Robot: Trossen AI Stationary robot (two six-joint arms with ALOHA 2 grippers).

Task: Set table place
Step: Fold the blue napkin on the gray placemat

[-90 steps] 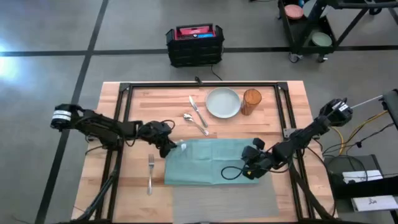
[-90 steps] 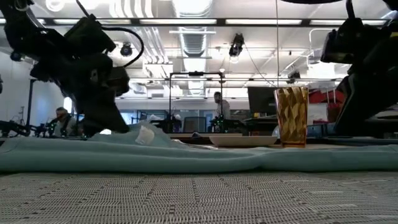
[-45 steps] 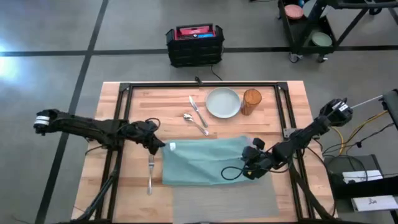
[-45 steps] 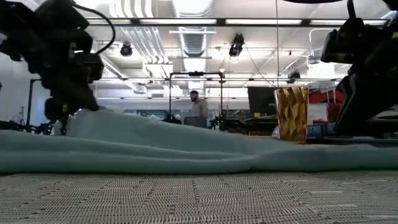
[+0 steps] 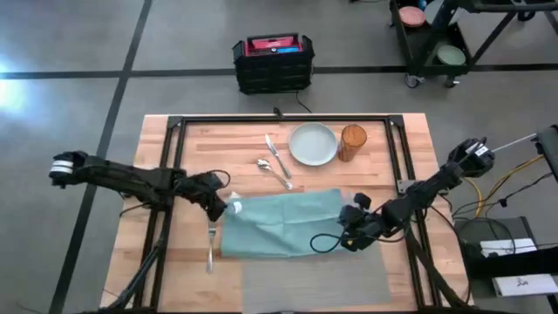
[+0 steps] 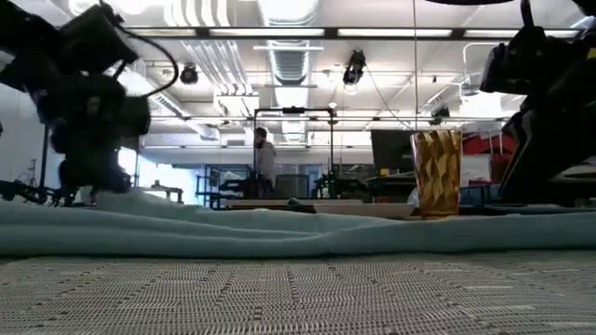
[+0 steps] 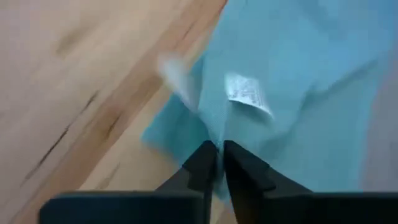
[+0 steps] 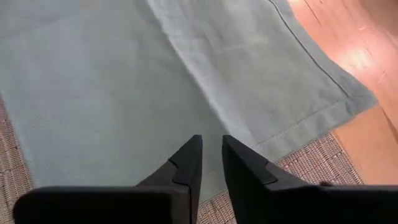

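Note:
The teal napkin [image 5: 281, 223] lies spread on the table [image 5: 174, 253]. Its near edge overlaps the grey woven placemat [image 5: 314, 283]. My left gripper [image 5: 228, 208] is shut on the napkin's far-left corner, beside the white tag [image 7: 247, 93]. My right gripper [image 5: 350, 228] stands over the napkin's right end with its fingers [image 8: 189, 158] a narrow gap apart; I cannot tell whether they touch the cloth. A fork [image 5: 210, 241] lies left of the napkin. Knife [image 5: 277, 157], spoon [image 5: 274, 173], plate [image 5: 312, 144] and amber glass [image 5: 352, 142] sit at the far side. My left gripper pinches the napkin's far-left corner [image 7: 214, 134] between its two fingers, next to the white tag. The fingers come in low from the table's left. The corner is barely raised [image 6: 112, 200], and the rest of the cloth lies on the table and placemat.
A black metal frame [image 5: 279, 119] runs over the table's far side and down both sides. A black crate [image 5: 273, 63] stands on the floor beyond the table. Bare wood shows left of the fork and near the right edge.
My left gripper has carried the napkin's tagged corner toward the table's left edge and lowered it. The napkin's left part has been drawn out and now lies flatter, while its right end under my right gripper has slid a little to the left too.

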